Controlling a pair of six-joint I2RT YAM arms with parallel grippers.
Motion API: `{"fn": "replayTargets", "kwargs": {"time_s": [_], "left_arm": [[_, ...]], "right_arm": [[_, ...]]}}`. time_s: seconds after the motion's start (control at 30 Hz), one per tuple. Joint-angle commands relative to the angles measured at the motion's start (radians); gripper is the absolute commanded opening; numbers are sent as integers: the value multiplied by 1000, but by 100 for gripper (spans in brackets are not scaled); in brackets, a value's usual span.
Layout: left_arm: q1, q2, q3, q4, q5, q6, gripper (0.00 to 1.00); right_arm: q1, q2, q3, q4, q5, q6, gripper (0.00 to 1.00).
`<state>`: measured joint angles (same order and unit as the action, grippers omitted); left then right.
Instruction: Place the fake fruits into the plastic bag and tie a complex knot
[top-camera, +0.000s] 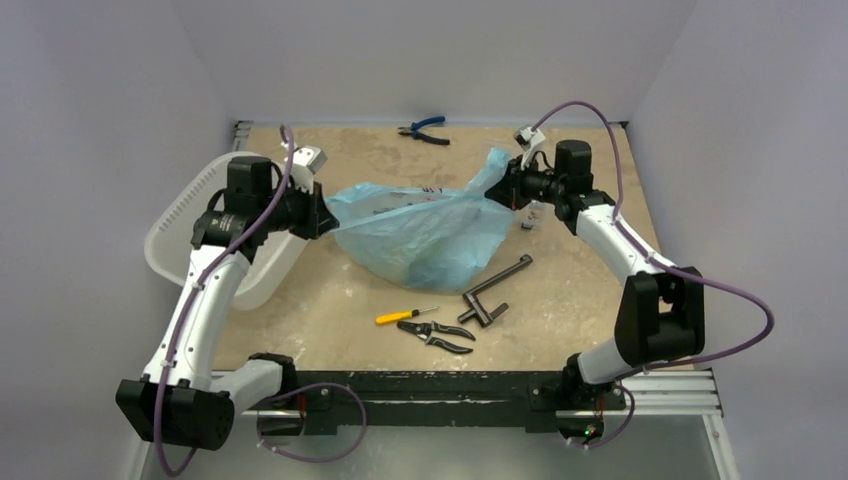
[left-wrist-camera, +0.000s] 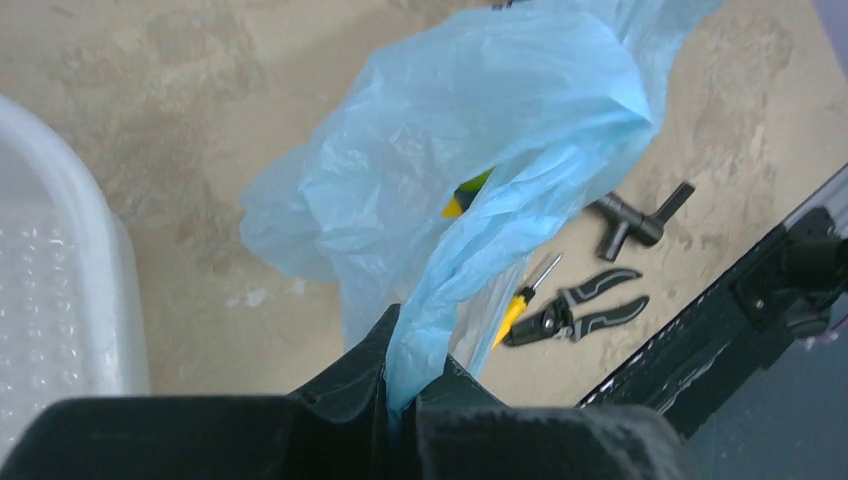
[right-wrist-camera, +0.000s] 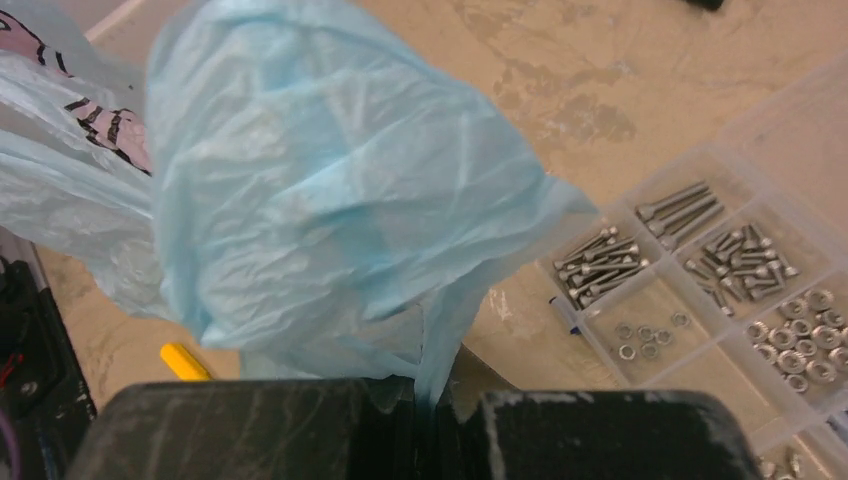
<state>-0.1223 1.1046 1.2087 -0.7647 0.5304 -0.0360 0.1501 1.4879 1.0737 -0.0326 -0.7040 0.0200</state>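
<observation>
Because the fake fruits (left-wrist-camera: 473, 185) already sit inside the plastic bag (top-camera: 425, 240), the left gripper (top-camera: 320, 213) and right gripper (top-camera: 508, 186) each clamp one bag end, stretching it for knotting.

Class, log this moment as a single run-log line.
left gripper: shut on plastic bag edge | right gripper: shut on opposite edge | fake fruits: inside bag | bag: stretched between grippers, untied
</observation>
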Motion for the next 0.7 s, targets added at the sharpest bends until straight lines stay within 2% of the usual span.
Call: {"fn": "replayTargets", "kwargs": {"time_s": [0.0,0.07,0.1,0.2,0.23,0.33,0.4,0.47,0.53,0.67], "left_arm": [[16,-67,-57,-34,13,150,0],[16,-66,-11,-56,72,210,2],[16,-56,36,-69,106,247,12],[16,-15,211,-94,199,344,56],[15,11,288,-103,229,362,67],[-30,134,567,-232,319,486,88],[-121,215,710,-298,259,558,91],[-217,278,785,-313,204,604,92],[-285,338,837,-313,162,629,92],[-357,416,862,-234,148,594,100]], "right_arm": [[-18,25,79,-93,-64,-15,0],[-18,10,91,-62,-123,3,0],[-17,-3,95,-42,-152,11,0],[-9,-26,144,-4,-252,21,0],[-3,-31,167,-5,-276,11,0],[23,-38,226,-19,-328,-31,1],[54,-40,254,-56,-334,-108,1],[94,-37,265,-97,-327,-200,1],[132,-25,284,-168,-314,-303,0],[162,-5,301,-214,-279,-329,0]]}}
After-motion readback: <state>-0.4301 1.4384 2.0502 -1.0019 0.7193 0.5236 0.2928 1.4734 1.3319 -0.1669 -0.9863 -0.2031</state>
